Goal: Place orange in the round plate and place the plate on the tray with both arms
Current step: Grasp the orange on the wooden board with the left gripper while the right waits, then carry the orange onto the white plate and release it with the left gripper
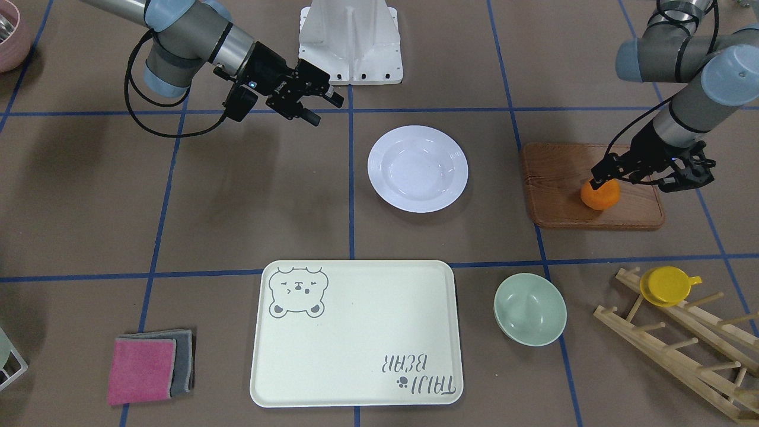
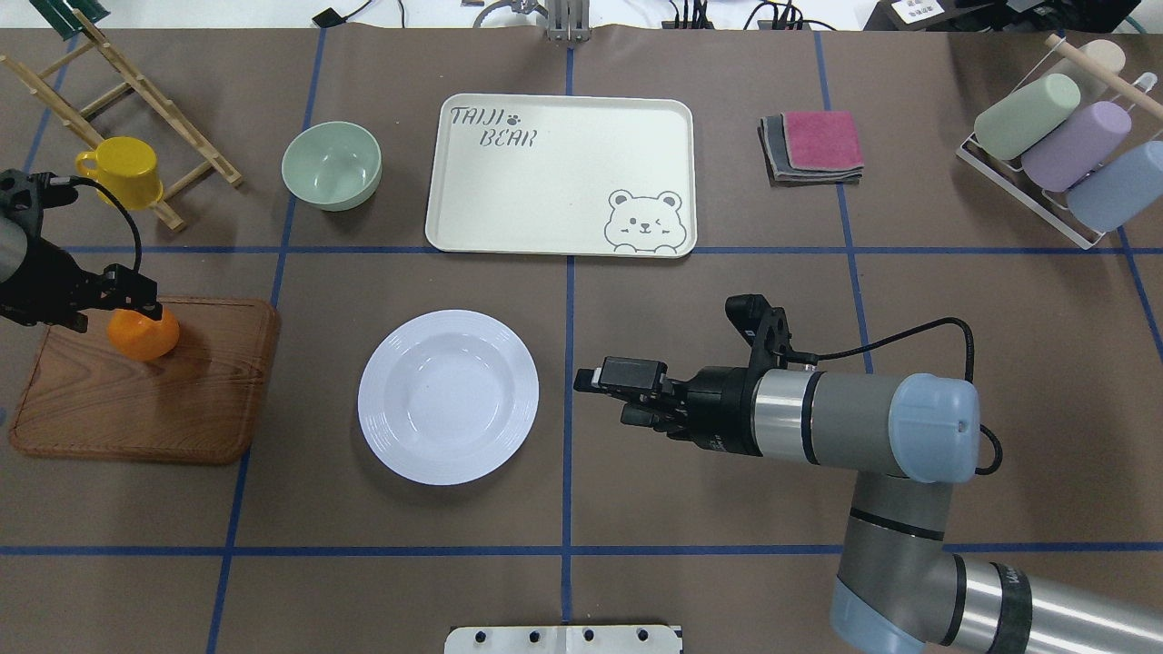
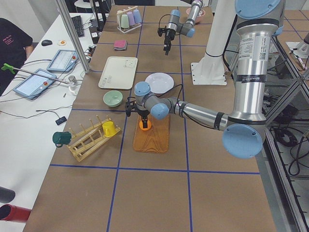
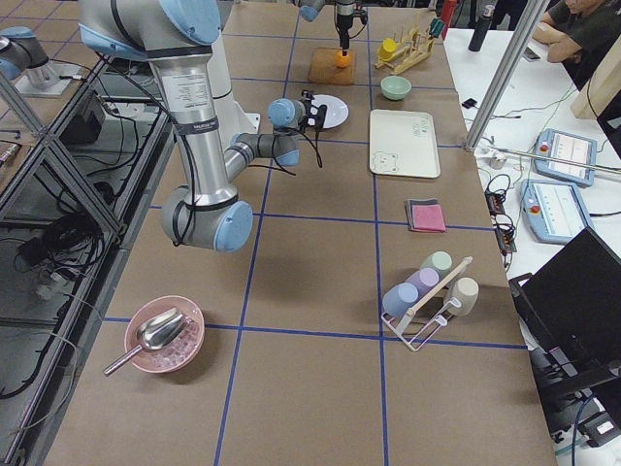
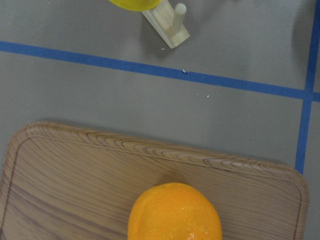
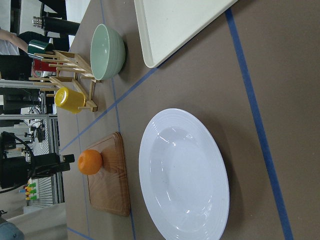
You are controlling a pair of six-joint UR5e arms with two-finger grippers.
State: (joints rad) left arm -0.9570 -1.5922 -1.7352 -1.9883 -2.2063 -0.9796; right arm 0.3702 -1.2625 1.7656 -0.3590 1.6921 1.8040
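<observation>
At the left edge of the overhead view, found the orange (image 2: 144,336) sitting on the upper left part of a brown wooden board (image 2: 182,400). Logged the left gripper (image 2: 144,300) right at the top of the fruit, black fingers touching or just above its skin. Not clamped on it, merely poised; the left wrist view shows only fruit and board.

Recorded the round plate (image 2: 448,396) flat on the table near the frame's centre, right of the board and apart from it. Placed the tray (image 2: 545,182) in the upper centre, above the plate and apart from it.

Noted the right gripper (image 1: 326,110) at upper left of the front-facing view, held above the table, fingers spread apart with nothing between them, aimed roughly toward the plate.

Also saw a pale green bowl (image 2: 331,165) just left of the tray, a yellow cup (image 2: 127,169) on a wooden rack (image 2: 204,145) in the upper left corner, and folded cloths (image 2: 818,141) right of the tray.
</observation>
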